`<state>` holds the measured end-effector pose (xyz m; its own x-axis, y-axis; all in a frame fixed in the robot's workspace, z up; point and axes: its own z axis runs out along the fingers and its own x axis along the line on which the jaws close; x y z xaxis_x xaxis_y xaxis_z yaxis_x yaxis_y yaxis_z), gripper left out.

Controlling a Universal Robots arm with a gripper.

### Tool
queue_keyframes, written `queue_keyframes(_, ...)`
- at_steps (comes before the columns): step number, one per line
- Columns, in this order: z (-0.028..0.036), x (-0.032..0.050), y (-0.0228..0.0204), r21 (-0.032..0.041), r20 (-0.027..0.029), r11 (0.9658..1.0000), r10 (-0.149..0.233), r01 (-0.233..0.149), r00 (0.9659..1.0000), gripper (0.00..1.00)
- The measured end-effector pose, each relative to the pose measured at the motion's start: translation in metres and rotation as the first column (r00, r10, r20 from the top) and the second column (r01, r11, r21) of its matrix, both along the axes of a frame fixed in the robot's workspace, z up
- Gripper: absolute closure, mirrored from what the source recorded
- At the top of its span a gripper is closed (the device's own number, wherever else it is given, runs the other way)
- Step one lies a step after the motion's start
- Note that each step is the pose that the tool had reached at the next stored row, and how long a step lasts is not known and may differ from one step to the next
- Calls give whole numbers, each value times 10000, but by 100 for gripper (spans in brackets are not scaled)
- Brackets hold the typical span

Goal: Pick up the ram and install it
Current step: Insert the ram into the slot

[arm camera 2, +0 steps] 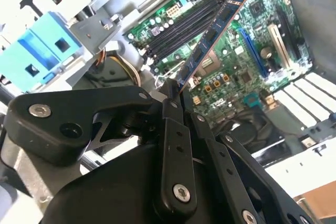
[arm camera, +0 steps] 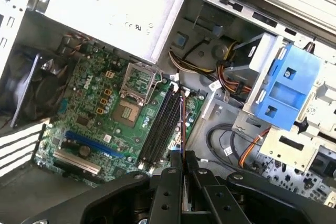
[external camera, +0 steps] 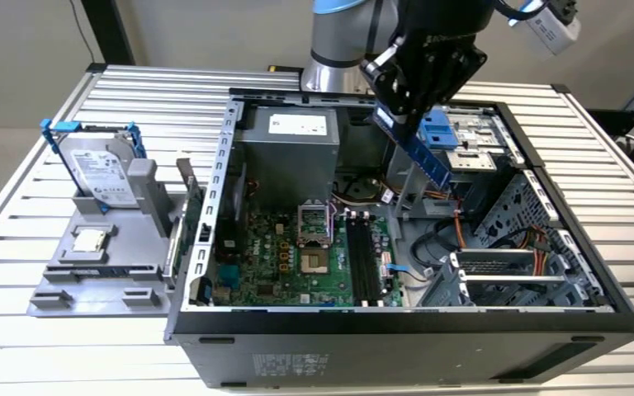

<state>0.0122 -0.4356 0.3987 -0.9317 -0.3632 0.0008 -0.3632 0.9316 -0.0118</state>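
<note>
Ram [external camera: 428, 157]: tilted in the air above the open case [external camera: 405, 346].
Gripper [external camera: 403, 124]: we see it pinching the ram's upper end.
Slots [arm camera: 161, 127]: black, below the ram, apart from it.
Hard drive [external camera: 102, 169]: in its stand on the table [external camera: 75, 355], at the exterior view's left.

The arm [external camera: 339, 45] came down from the top of the exterior view, its grey and silver base upright behind the case. The arm's black gripper [external camera: 396, 111] leaned toward that view's left. In both wrist views its two slim black fingers [arm camera: 169, 187] were pinched close together on one end of the ram [arm camera 2: 210, 38], carried slanting in the air.
</note>
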Motion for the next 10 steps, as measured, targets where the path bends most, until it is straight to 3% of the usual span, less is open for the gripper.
queue_keyframes(3, -3, 0, 0, -1, 0, 9985, -545, 545, 9985, 100)
queue_keyframes(5, -5, 0, 0, 1, 0, 9958, -914, 914, 9958, 100)
queue_keyframes(8, -9, 0, 0, 0, 0, 9894, -1456, 1456, 9894, 100)
queue_keyframes(10, -11, 0, 0, 0, 0, 9833, -1821, 1821, 9833, 100)
